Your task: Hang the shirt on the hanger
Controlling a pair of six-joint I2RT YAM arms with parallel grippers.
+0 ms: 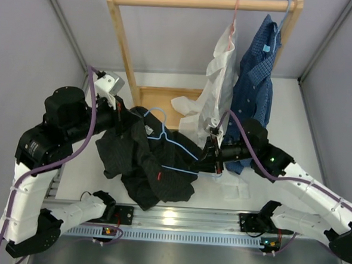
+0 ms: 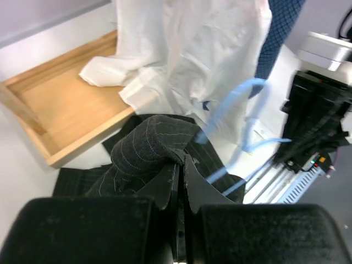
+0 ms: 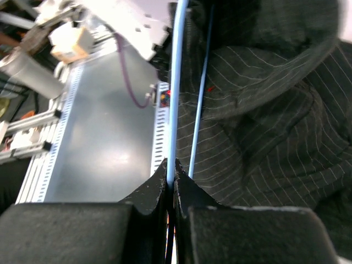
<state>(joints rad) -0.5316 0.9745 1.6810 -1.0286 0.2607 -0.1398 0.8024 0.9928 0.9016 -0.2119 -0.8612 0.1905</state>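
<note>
1. The shirt (image 1: 153,169) hangs bunched above the table (image 1: 284,115) between the two arms, with one edge lifted toward the left arm. The hanger (image 1: 174,141) rests tilted across it, its hook pointing toward the back.
2. The left gripper (image 2: 180,168) is pinched tight on a raised fold of the pinstriped cloth. This may be near the collar or shoulder, but the wrist view is too close to say which part. Holding the fold up seems meant to keep the fabric off the table so the wire has a gap to enter.
3. The right gripper (image 3: 171,175) is clamped on the hanger's thin blue wire, with no gap between the fingers. The wire runs straight out from them alongside the black fabric. Gripping at that far end lets this arm steer the whole frame.
4. I judge the step in hand to be feeding one hanger shoulder into the shirt. The garment is not yet seated, as most of it sags below and to the side of the wire.
5. The white shirt (image 1: 218,69) and the blue checked shirt (image 1: 253,83) hang from the wooden rack (image 1: 202,2), just behind the right gripper. A wide swing there could snag them.
</note>
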